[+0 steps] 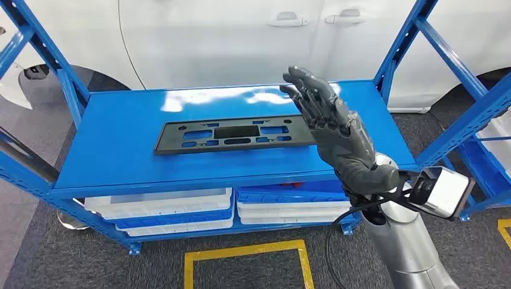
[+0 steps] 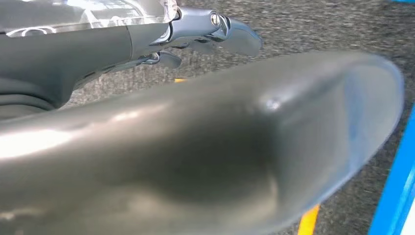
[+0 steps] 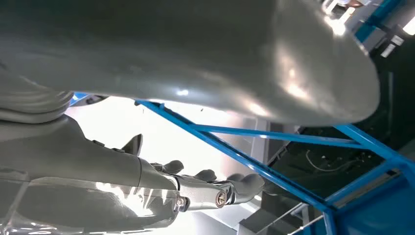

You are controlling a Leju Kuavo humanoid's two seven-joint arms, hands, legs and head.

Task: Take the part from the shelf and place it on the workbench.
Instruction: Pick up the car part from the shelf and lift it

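Note:
A long flat black plastic part (image 1: 232, 135) with several cut-outs lies on the top board of the blue shelf (image 1: 120, 150). My right hand (image 1: 328, 123) is raised above the part's right end, fingers stretched out and apart, holding nothing. In the right wrist view the right hand (image 3: 147, 181) reaches out with its fingers (image 3: 235, 188) extended against the bright car body. My left hand (image 2: 147, 54) hangs over the grey carpet, its thumb (image 2: 220, 156) large in front and its fingers (image 2: 230, 36) straight with nothing in them.
A white car (image 1: 241, 36) stands right behind the shelf. Blue uprights (image 1: 416, 42) rise at the shelf's corners. White and blue trays (image 1: 175, 211) are stacked on the lower level. Yellow floor tape (image 1: 247, 256) marks a box on the grey carpet in front.

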